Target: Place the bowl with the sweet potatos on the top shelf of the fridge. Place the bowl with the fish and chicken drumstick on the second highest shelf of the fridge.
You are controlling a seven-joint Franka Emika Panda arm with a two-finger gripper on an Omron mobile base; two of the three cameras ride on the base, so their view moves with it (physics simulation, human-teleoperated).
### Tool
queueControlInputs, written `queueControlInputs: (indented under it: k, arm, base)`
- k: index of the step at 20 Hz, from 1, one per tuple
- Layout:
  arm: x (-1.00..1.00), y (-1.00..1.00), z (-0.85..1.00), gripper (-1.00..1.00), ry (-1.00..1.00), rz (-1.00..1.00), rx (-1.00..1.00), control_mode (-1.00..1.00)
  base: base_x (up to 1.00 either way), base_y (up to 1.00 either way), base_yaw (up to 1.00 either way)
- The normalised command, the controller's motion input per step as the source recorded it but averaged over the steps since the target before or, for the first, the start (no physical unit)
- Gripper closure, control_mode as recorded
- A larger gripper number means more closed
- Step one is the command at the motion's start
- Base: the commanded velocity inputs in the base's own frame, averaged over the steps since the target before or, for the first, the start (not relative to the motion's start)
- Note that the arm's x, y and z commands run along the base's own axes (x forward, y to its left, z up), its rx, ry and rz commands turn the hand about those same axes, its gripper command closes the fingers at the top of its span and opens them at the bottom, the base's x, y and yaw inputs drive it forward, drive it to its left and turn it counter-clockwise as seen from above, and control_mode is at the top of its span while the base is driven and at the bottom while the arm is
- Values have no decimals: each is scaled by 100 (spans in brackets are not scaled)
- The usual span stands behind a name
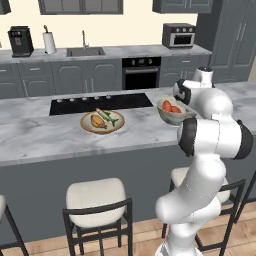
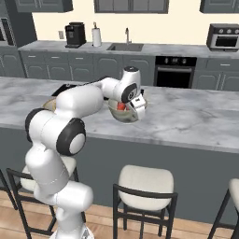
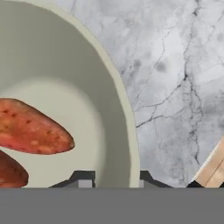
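The deep pale grey-green bowl [image 1: 173,116] [image 2: 124,113] [image 3: 65,65] holds two orange-red sweet potatos [image 1: 171,107] [image 3: 33,127]. My gripper [image 1: 181,100] [image 2: 136,105] [image 3: 114,178] is shut on the bowl's rim, one fingertip [image 3: 83,177] inside and the other outside. The bowl hangs just above the marble island near its front edge. The shallow tan bowl [image 1: 102,122] with the green fish [image 1: 108,117] and the golden drumstick [image 1: 98,121] rests on the island to the left, apart from the gripper. The fridge's shelves are out of view.
A black cooktop [image 1: 100,103] is set into the island [image 1: 40,135] behind the tan bowl. White-seated stools [image 1: 97,200] [image 2: 142,186] stand along the island's near side. At the back run a sink [image 1: 85,51], an oven [image 1: 141,72], a coffee machine [image 1: 20,41] and a toaster oven [image 1: 178,35].
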Motion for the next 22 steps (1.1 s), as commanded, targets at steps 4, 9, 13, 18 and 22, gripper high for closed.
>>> queueControlInputs:
  k: [4, 9, 13, 18, 22]
  arm:
    - [-100, 12, 59, 100, -16, 0, 0, -100]
    - [-100, 56, 68, 100, -30, 0, 3, -100]
    - [-100, 73, 74, 100, -24, -1, 4, -100]
    - [-100, 59, 58, 100, -3, 0, 3, -100]
    - [-100, 46, 18, 100, 6, 1, 6, -100]
  base:
    - [0, 0, 0]
    - [0, 0, 0]
    - [0, 0, 0]
    - [0, 0, 0]
    - [0, 0, 0]
